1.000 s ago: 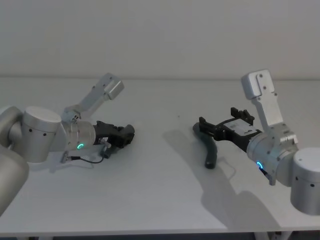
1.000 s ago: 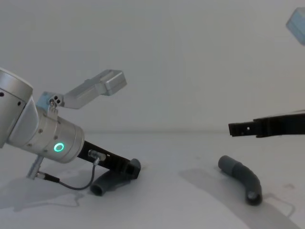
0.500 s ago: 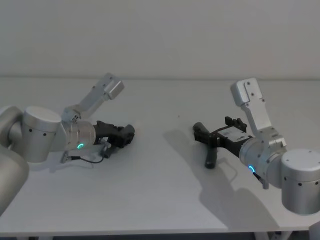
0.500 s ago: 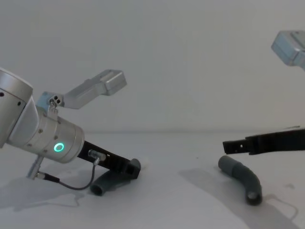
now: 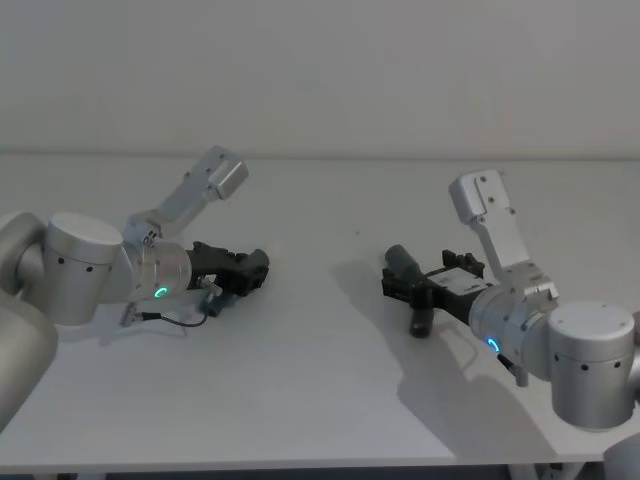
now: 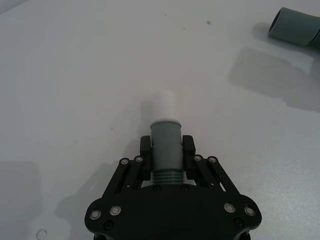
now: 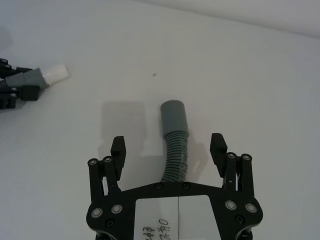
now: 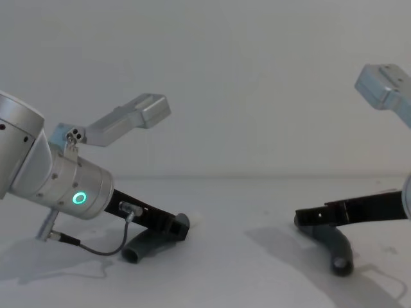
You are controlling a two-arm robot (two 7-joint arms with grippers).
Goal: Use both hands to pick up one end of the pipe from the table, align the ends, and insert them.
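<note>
The pipe lies in two bent grey pieces on the table (image 5: 320, 390). My left gripper (image 5: 247, 270) is low on the left, shut on the collar of the left piece (image 6: 165, 142), whose pale narrow tip (image 6: 165, 104) sticks out ahead of the fingers. Its bent tail (image 8: 142, 246) rests on the table. My right gripper (image 7: 168, 148) is open just above the ribbed middle of the right piece (image 7: 174, 137), one finger (image 7: 118, 149) on each side and apart from it. That piece's collared end (image 5: 399, 262) points toward the back of the table, and its bent mouth (image 8: 340, 262) rests on the table.
A thin black cable (image 5: 178, 318) loops from the left wrist onto the table. Bare white tabletop lies between the two grippers (image 5: 320, 280) and toward the front edge. A plain wall stands behind the table.
My right gripper has dropped and slid left, from above the right piece down closer to it, with its open fingers still above that piece. The left arm and its piece have not moved.
</note>
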